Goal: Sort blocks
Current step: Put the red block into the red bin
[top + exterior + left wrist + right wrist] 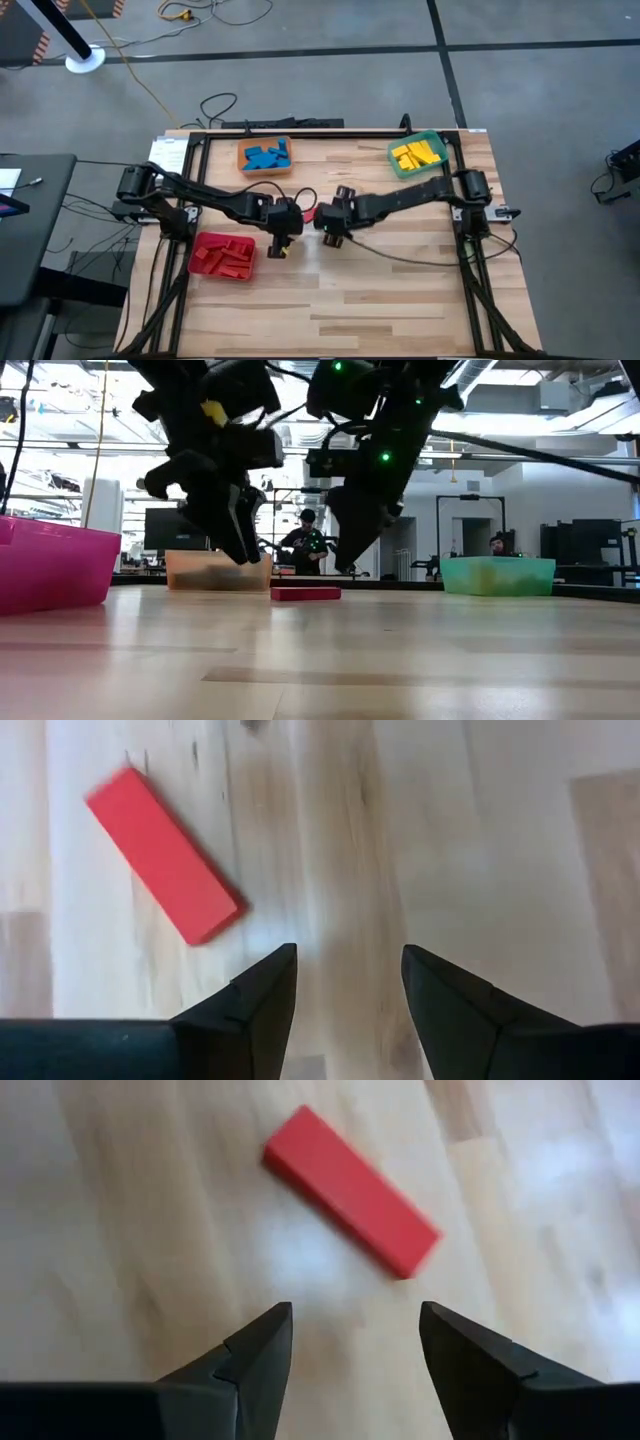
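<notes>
One red block point(308, 213) lies flat on the wooden table, near its middle, and no gripper touches it. My left gripper point(350, 952) hangs just left of the block point(165, 870), slanting down, open and with nothing between its fingers. My right gripper point(355, 1308) hangs just right of the block point(350, 1190), also slanting down, open and holding nothing. In the low view the block point(305, 593) rests on its broad face between the two grippers, and both sets of fingertips are above the tabletop.
A red bin point(222, 255) with red blocks sits near the left gripper, toward the near left. An orange bin point(265, 157) with blue blocks stands at the far edge. A green bin point(418, 155) with yellow blocks stands at the far right. Bare wood lies along the near side.
</notes>
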Controlling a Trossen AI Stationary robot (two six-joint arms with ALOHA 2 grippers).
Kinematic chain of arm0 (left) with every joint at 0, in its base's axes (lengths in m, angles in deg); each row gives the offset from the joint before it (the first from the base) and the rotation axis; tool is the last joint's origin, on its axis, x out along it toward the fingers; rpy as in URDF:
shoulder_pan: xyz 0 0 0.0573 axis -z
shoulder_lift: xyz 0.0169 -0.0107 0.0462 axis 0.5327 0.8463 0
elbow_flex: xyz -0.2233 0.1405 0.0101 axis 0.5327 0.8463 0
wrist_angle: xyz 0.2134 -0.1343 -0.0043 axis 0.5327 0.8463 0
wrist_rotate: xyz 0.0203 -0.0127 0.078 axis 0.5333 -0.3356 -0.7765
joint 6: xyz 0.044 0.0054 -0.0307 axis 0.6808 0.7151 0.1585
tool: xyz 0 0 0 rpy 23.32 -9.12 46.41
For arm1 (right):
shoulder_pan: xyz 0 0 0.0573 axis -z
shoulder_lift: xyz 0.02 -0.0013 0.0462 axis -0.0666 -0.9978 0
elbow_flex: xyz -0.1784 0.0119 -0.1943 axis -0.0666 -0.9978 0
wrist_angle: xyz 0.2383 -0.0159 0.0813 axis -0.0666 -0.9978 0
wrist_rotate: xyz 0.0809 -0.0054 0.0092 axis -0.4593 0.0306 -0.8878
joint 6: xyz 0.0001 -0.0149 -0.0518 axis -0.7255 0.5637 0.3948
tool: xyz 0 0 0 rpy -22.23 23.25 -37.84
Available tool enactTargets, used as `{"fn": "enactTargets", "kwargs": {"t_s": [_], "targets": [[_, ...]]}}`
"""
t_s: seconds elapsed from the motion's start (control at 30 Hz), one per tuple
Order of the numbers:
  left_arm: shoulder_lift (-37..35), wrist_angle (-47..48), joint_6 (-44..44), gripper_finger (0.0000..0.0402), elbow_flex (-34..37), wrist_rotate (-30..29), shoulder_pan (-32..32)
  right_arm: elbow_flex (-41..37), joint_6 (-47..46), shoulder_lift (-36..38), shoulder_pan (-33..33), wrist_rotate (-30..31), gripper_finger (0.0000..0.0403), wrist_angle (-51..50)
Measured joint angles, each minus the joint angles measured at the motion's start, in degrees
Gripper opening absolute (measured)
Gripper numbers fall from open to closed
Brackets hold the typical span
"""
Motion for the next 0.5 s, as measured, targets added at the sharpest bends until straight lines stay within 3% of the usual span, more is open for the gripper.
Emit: {"fn": "enactTargets", "kwargs": {"t_s": [0.27, 0.5], "targets": [[1.3, 3.9, -5.8, 0.0177, 0.0, -0.5, 1.9, 0.0, 21.7, 1.5, 8.1, -15.5, 0.0236, 1.6], [1.3, 5.8, -8.4, 0.0177, 0.0, -0.6, 5.7, 0.0, 37.0, 1.5, 11.4, -18.7, 0.0236, 5.6]]}}
